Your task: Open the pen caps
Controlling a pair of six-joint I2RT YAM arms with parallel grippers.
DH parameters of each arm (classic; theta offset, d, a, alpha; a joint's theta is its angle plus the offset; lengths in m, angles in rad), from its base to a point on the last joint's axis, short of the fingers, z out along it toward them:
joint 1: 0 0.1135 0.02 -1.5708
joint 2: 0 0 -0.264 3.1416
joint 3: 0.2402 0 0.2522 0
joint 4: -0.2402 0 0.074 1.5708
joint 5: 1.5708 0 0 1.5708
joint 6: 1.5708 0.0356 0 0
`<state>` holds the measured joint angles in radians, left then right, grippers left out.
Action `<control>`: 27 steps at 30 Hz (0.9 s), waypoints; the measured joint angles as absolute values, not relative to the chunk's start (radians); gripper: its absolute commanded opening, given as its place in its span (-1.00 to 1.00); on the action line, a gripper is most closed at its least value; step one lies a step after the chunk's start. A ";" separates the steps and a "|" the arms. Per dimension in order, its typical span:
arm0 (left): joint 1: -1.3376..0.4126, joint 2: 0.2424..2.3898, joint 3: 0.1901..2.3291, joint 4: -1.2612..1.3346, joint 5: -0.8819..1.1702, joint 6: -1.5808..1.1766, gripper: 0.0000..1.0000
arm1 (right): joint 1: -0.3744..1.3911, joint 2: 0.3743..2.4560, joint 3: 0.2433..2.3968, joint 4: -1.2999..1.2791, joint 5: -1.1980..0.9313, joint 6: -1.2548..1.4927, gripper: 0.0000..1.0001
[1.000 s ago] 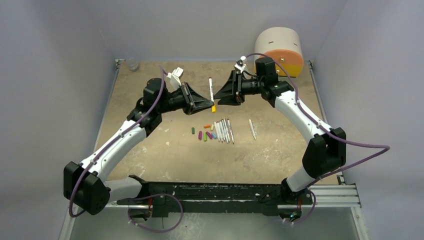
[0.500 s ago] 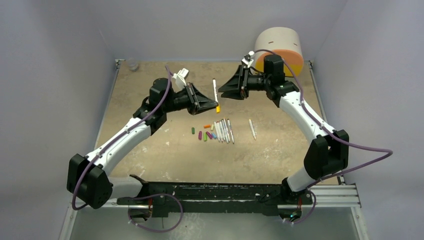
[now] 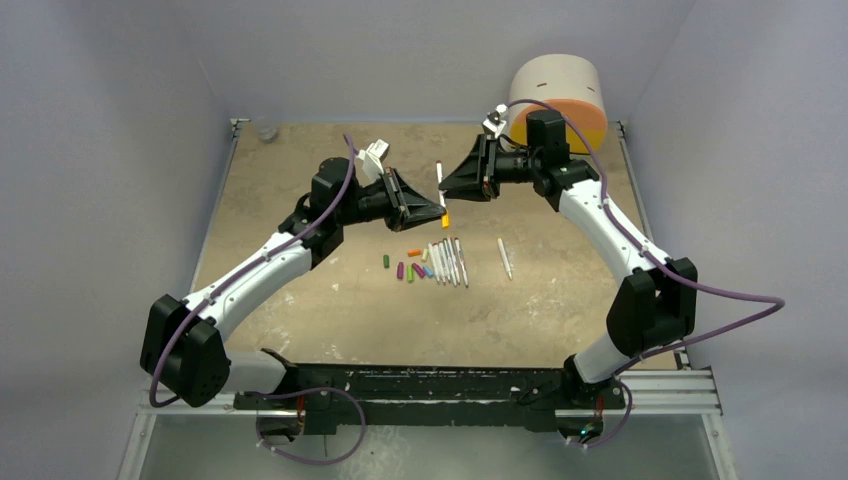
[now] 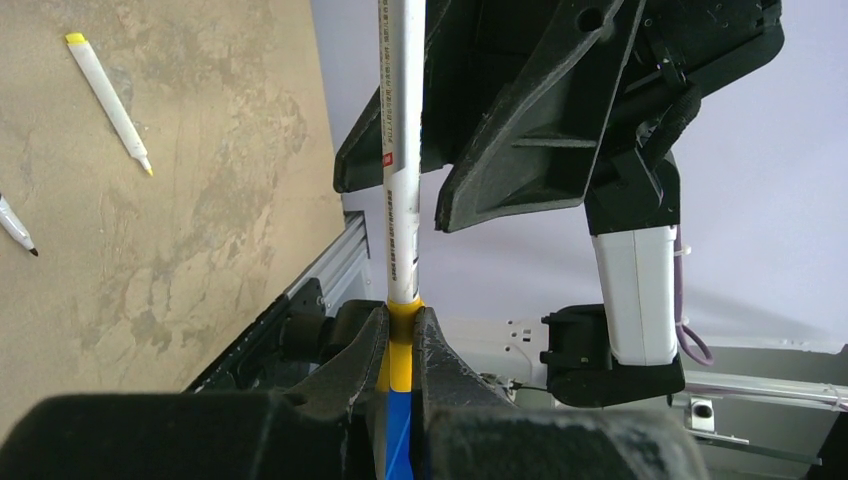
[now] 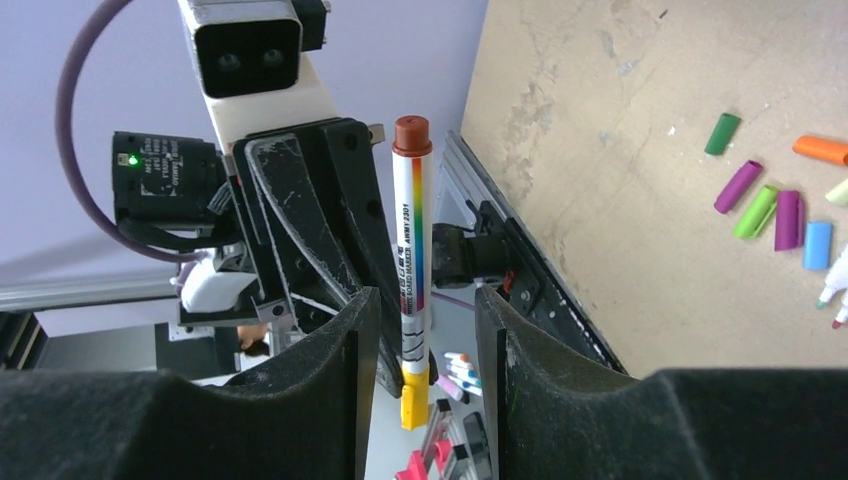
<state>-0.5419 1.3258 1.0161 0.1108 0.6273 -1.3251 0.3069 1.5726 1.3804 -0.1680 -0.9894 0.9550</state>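
A white-barrelled pen (image 3: 440,183) is level above the table, held by its yellow pen cap (image 4: 400,345) at one end. My left gripper (image 4: 401,322) is shut on that cap. My right gripper (image 5: 425,310) is open, its jaws on either side of the pen's barrel (image 5: 412,250) with a gap on both sides. From above, the left gripper (image 3: 440,213) and right gripper (image 3: 444,186) meet tip to tip at the pen. Several loose pen caps (image 3: 410,270) and a row of uncapped pens (image 3: 447,262) lie on the table below.
One pen (image 3: 505,258) lies apart to the right of the row. A round cream-and-orange drawer unit (image 3: 560,95) stands at the back right, and a small clear cup (image 3: 265,128) at the back left. Metal rails edge the table (image 3: 300,300).
The left arm has carried the pen to the right, toward the right gripper. The right gripper's jaws have narrowed around the barrel.
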 measured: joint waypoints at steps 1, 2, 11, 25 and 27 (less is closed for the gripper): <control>-0.545 1.330 1.016 0.112 0.627 -1.325 -1.00 | 0.307 1.573 1.381 -0.187 -0.989 0.943 -0.17; -0.547 1.332 1.016 0.112 0.627 -1.325 -1.00 | 0.308 1.574 1.381 -0.202 -0.989 0.931 -0.19; -0.556 1.352 1.016 0.135 0.624 -1.329 -1.00 | 0.336 1.575 1.382 -0.258 -0.987 0.883 -0.60; -0.571 1.359 1.016 0.147 0.624 -1.342 -0.11 | 0.349 1.537 1.319 -0.221 -0.985 0.926 -0.96; -0.575 1.359 1.016 0.144 0.624 -1.341 -0.10 | 0.349 1.533 1.312 -0.210 -0.984 0.943 -0.98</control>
<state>-0.5751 1.3594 1.0157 0.1444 0.6235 -1.3411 0.3489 1.5330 1.3121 -0.2104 -0.9844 0.9428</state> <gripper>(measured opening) 0.439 0.122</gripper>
